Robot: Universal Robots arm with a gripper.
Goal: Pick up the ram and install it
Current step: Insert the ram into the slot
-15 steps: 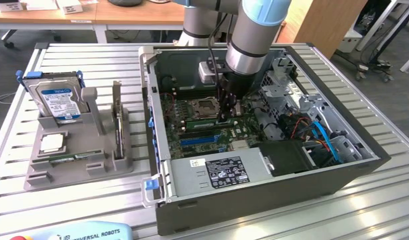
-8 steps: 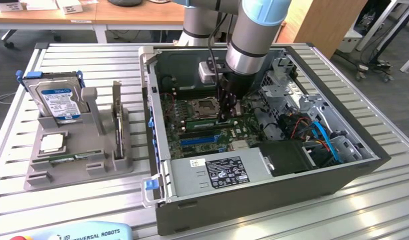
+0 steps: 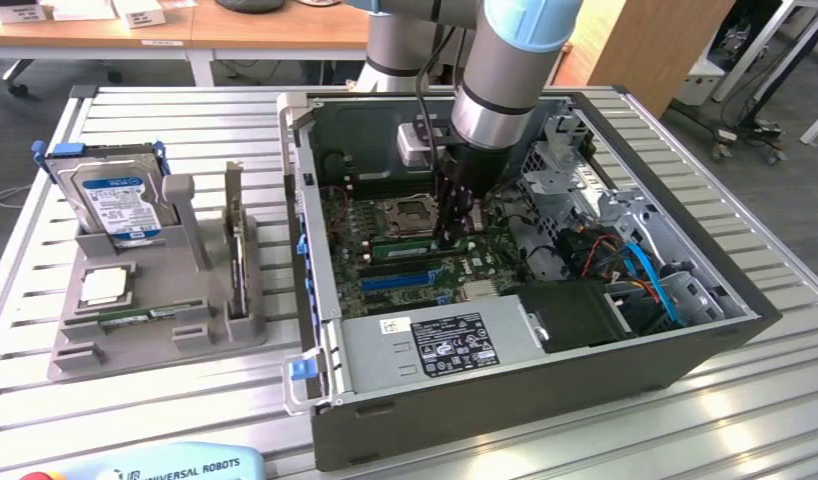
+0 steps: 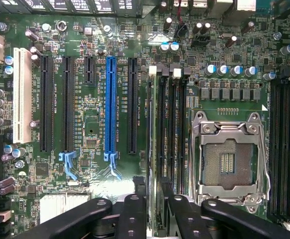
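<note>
Ram (image 4: pixel 153 144): thin green stick, edge-on in wrist view, stood upright in slot beside CPU socket (image 4: pixel 229 159); gripper (image 4: pixel 153 199) jaws narrowly parted, astride it; exterior view showed arm reaching inside case (image 3: pixel 516 410), hard drive (image 3: pixel 116 200) outside.

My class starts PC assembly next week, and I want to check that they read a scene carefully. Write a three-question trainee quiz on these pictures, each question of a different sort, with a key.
1. True or false: the processor socket holds a chip.
2. Relative to the open computer case, the gripper is: A) high above it; B) down inside it, over the motherboard; C) outside, beside it.
3. Fill in: among the black expansion slots, one long slot is coloured ____.
Key: 1 false; 2 B; 3 blue.
</note>
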